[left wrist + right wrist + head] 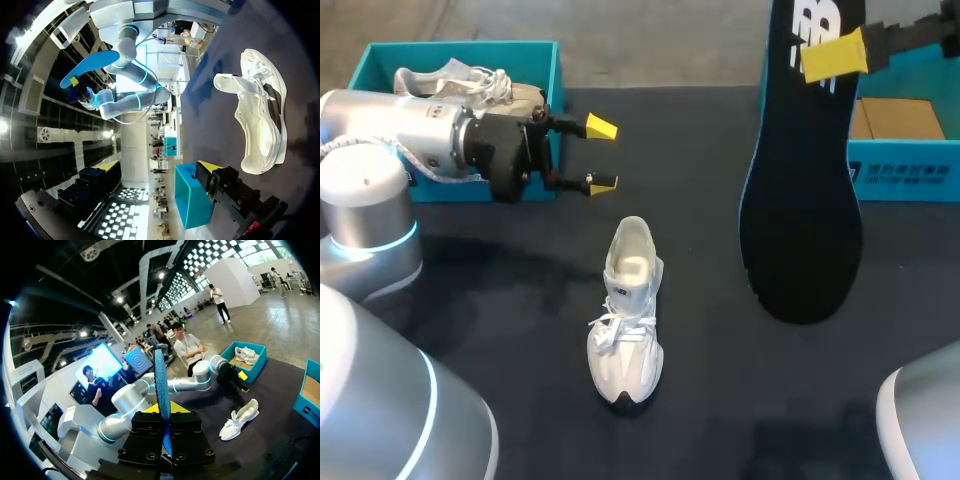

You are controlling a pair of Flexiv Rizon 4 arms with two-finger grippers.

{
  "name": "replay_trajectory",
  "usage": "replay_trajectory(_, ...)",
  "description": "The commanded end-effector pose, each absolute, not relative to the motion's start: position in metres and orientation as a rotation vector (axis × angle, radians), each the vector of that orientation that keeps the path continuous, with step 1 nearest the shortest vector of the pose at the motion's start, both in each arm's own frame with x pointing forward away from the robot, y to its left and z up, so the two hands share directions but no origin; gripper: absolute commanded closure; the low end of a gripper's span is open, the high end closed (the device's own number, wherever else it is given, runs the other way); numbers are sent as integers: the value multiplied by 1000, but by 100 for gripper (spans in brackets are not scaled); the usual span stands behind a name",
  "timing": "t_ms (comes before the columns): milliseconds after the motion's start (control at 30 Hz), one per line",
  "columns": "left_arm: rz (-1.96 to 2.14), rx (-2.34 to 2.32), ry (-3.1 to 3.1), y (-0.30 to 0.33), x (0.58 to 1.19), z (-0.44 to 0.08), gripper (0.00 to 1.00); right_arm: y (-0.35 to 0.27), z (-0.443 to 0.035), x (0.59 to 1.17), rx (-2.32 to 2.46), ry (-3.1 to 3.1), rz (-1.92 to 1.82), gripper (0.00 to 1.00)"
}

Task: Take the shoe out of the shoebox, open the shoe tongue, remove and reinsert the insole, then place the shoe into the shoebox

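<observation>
A white shoe (628,330) stands upright near the middle of a dark bench (720,400), toe pointing toward the camera, mouth gaping at the far end. Its black insole (803,200) is out. It hangs in the air to the shoe's right, well apart from it, wide forefoot down. The right end effector (833,55) grasps it near the narrow heel end, with a yellow-tipped finger pressed on each flat face.

The left end effector (601,156) is released, its fingers spread and holding nothing. It hovers beyond the shoe's heel, near but not touching, beside a teal left shoebox (380,58) holding a second shoe (460,85). The right shoebox (905,165) sits at the far right.

The insole looks thin, light and bendy, so the free forefoot will likely flop and snag on the collar. A flat-faced grip near the heel suits feeding it toe-first. The shoe seems light and soft (likely to slide if pushed), so steadying it at the heel counter or collar looks wise.
</observation>
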State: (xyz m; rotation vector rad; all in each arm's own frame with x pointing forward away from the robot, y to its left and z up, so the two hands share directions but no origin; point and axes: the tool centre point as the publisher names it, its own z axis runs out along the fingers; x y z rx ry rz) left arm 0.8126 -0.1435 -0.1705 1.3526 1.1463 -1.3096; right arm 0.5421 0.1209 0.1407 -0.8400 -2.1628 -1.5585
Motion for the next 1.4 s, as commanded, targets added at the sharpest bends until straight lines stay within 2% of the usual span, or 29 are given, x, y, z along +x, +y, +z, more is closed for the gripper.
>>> replay_trajectory(33,-1307,1352,1146,-144,812,-171,0,135,136,575,-837,-2113,-1452,100)
replay_trajectory(433,-1307,1352,1146,-144,812,-171,0,147,112,642,-853,-1974,-1399,100)
replay_trajectory(1000,-1307,1352,1146,-144,812,-171,0,130,75,721,-984,-1772,-1365,100)
replay_trajectory(1400,-1307,1352,1146,-144,812,-171,0,130,75,721,-984,-1772,-1365,100)
